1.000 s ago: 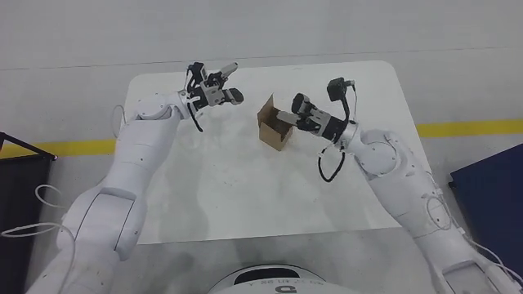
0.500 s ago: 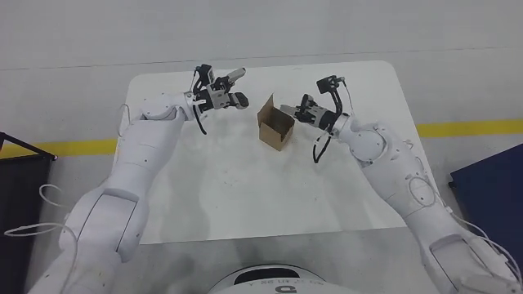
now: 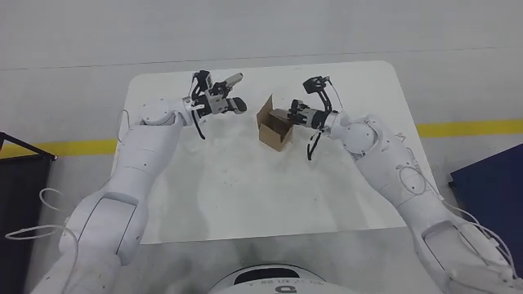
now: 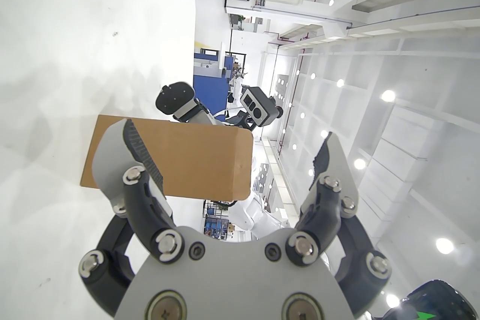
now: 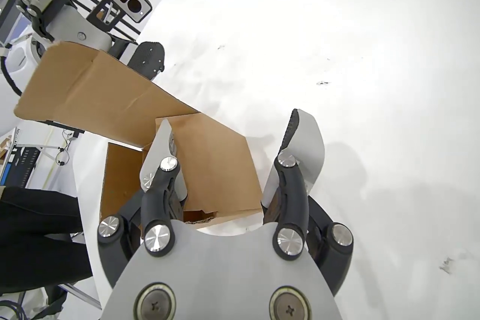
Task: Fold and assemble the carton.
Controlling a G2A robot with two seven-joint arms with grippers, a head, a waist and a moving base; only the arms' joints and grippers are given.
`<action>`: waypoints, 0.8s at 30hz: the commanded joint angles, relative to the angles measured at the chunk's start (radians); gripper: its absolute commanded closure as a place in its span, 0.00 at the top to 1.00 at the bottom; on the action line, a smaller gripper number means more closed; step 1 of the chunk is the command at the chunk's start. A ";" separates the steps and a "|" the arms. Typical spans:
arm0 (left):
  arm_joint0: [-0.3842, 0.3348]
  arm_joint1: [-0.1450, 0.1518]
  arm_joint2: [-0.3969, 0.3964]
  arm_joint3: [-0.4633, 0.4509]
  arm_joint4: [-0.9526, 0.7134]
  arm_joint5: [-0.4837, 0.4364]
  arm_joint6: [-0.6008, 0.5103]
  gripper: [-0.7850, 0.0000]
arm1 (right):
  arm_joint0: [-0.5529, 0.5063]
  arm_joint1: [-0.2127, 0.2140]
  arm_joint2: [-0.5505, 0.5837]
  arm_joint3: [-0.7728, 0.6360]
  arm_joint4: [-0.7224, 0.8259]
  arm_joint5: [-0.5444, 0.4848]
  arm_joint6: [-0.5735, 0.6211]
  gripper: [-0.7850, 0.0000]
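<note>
A small brown carton (image 3: 274, 124) stands open-topped on the white table (image 3: 245, 196), one flap raised on its left side. My right gripper (image 3: 288, 116) is open at the carton's right side. In the right wrist view its fingers (image 5: 303, 134) straddle a cardboard wall (image 5: 217, 164), one finger inside the carton and one outside. My left gripper (image 3: 232, 91) hangs open and empty, a short way left of the carton and farther back. In the left wrist view the left gripper (image 4: 227, 132) faces the carton's raised flap (image 4: 187, 160), with the right gripper (image 4: 180, 104) behind it.
The table's far edge lies just behind both grippers, and its rounded right corner (image 3: 392, 69) is nearby. Bare tabletop stretches in front of the carton. A yellow floor line (image 3: 470, 126) runs past the table's sides.
The right arm has swung in toward the carton, its wrist now closer and farther back. The left gripper shifted slightly. The carton kept its place.
</note>
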 commanded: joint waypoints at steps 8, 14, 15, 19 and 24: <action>0.004 -0.002 -0.001 0.003 -0.008 -0.008 0.000 1.00 | -0.020 0.008 0.004 -0.059 -0.085 0.008 0.039 0.49; 0.006 -0.004 0.000 0.004 -0.013 -0.017 -0.003 1.00 | -0.049 0.019 0.018 -0.131 -0.113 0.015 0.095 0.18; 0.006 -0.004 0.000 0.004 -0.014 -0.018 -0.004 1.00 | -0.053 0.020 0.021 -0.142 -0.116 0.021 0.103 0.16; 0.006 -0.004 -0.001 0.007 -0.017 -0.022 -0.006 1.00 | -0.067 0.026 0.030 -0.185 -0.146 0.054 0.130 0.00; 0.006 -0.003 -0.005 0.008 -0.019 -0.028 -0.008 1.00 | -0.096 0.035 0.049 -0.270 -0.276 0.147 0.077 0.00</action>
